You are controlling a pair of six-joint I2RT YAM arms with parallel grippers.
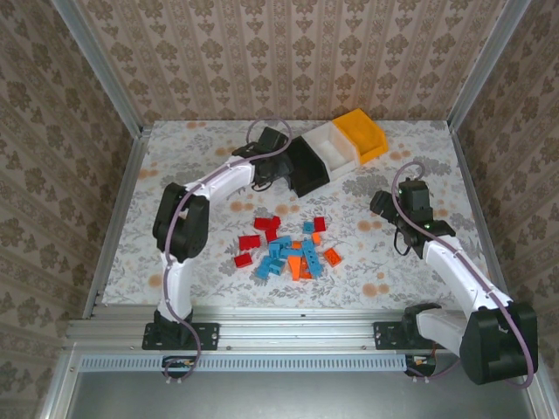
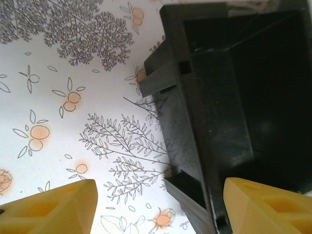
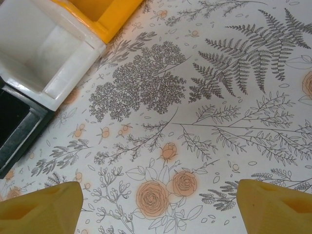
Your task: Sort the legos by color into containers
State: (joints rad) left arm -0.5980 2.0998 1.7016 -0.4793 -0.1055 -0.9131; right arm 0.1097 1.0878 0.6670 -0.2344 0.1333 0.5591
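Both our grippers stand open near the row of bins.

Our left gripper (image 2: 160, 187) has its yellow fingers (image 2: 48, 209) apart, one over the flowered table (image 2: 73, 63) and one over the inside of the black plastic bin (image 2: 243, 97). Our right gripper (image 3: 160, 187) is spread wide over bare table. The black bin, white plastic bin (image 3: 34, 44) and yellow-orange plastic bin (image 3: 105, 19) sit joined in a row at the far side, and the insides we can see look bare. The little red, blue and orange plastic bricks (image 1: 284, 249) lie heaped between our arms, well apart from the bins. Open table runs left to the grey metal edge rail (image 1: 116, 218).
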